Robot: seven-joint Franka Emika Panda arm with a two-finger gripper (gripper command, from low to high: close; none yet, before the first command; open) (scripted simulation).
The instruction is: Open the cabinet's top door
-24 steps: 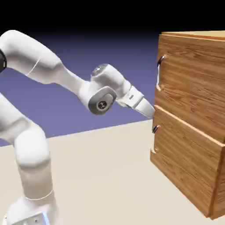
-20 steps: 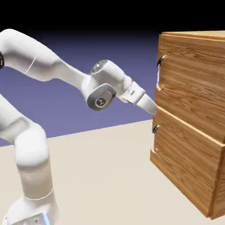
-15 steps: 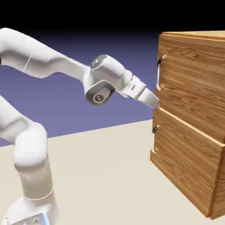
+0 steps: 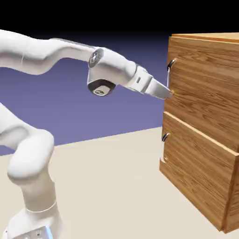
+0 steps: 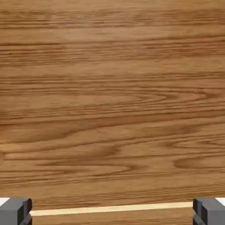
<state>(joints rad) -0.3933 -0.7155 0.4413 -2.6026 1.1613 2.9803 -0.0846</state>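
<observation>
While shut, top door (image 4: 205, 84) faces left | handle (image 4: 170, 77) upright

The arm (image 4: 51, 51) is glossy white, built of thick rounded links. A grey disc cap (image 4: 100, 87) marks the wrist joint. The tool (image 4: 168, 94) tapers to a pale wedge; its fingertips (image 5: 15, 211) are small dark-grey blocks.

You find no readable text, label, brand or number anywhere in either view, only plain surfaces.
</observation>
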